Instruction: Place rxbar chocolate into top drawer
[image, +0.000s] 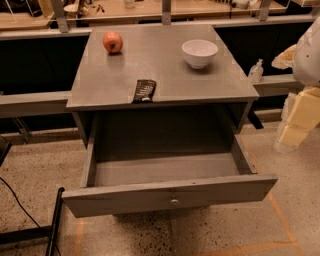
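Cream and white blocks of the robot's arm stand at the right border of the view, and the pincer (299, 122) is there, off the desk's right edge and well apart from everything on it; it is wide open. Just beyond the desk's right edge, a small clear pump bottle (256, 70) stands on a grey ledge.

On the grey desk (165, 75), a white bowl (200, 52) sits upright near the back right corner, and both its white inside and its rounded outer side show. Below the front edge the top drawer (167, 192) is pulled well out, its knob (174, 201) at the centre of the front panel; the drawer's bare grey bottom is all that shows inside.

The rxbar chocolate (144, 91) lies flat on the desk at the front edge, a little left of centre, above the open drawer. Its long axis runs front to back, the far end leaning slightly to the right, the near end at the edge itself. A red apple (113, 42) sits near the back left corner, well apart from the bar.

The floor (30, 165) is speckled stone with orange tape lines. A black bar (55, 220) slants at the lower left. Wooden tabletops cross the background.
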